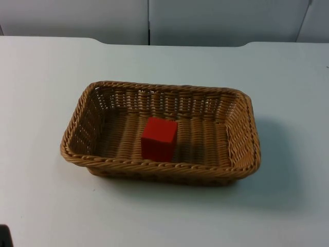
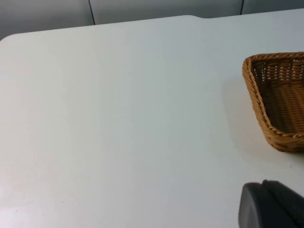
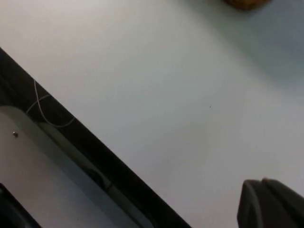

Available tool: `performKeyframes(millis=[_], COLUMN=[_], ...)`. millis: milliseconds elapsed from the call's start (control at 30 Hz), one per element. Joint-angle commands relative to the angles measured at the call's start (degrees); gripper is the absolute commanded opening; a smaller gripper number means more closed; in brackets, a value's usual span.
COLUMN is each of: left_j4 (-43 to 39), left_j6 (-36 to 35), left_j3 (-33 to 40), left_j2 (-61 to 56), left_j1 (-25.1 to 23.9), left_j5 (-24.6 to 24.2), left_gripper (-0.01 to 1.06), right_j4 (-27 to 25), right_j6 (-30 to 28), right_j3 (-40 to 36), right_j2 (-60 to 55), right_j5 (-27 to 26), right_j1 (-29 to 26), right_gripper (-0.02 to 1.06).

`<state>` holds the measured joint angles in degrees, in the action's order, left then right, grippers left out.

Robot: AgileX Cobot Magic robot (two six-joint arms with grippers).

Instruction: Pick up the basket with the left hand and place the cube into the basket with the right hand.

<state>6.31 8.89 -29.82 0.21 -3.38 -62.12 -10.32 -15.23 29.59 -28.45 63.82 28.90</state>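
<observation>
Top view: wicker basket [image 1: 160,131] seen at frame centre, resting on white desk [image 1: 46,206]. Red cube [image 1: 159,138] seated inside on basket floor. Left end effector [image 2: 270,204] held over desk, near basket; right end effector [image 3: 268,202] over desk edge. Grip state of both cannot be told.

Left claw [image 2: 273,205] fingertip matte black, rounded, blocky; right claw [image 3: 270,203] fingertip likewise black, smooth-edged

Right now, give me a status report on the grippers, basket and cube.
Left gripper off to the basket's side, over bare table. Right gripper near the table edge, well away. Red cube in the basket, basket on the table. Nothing in the way.
</observation>
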Motion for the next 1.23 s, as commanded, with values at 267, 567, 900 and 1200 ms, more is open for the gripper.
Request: performKeyframes(millis=[267,567,900,1200], left_j4=[0.19,0.19,0.19,0.19], left_j6=[-0.44,-0.44,-0.44,-0.44], left_j3=[0.35,0.35,0.35,0.35], left_j2=[-0.21,-0.21,-0.21,-0.21], left_j1=[0.22,0.22,0.22,0.22], left_j5=[0.23,0.23,0.23,0.23], left_gripper=[0.00,0.00,0.00,0.00], right_j4=[8.80,10.32,10.32,10.32], right_j6=[12.56,16.40,16.29,16.29], right_j3=[-0.25,-0.25,-0.39,-0.39], right_j2=[8.64,12.88,24.76,28.31], right_j5=[-1.89,-1.97,-1.97,-1.97], right_j1=[-0.21,-0.21,-14.23,-27.36], right_gripper=[0.00,0.00,0.00,0.00])
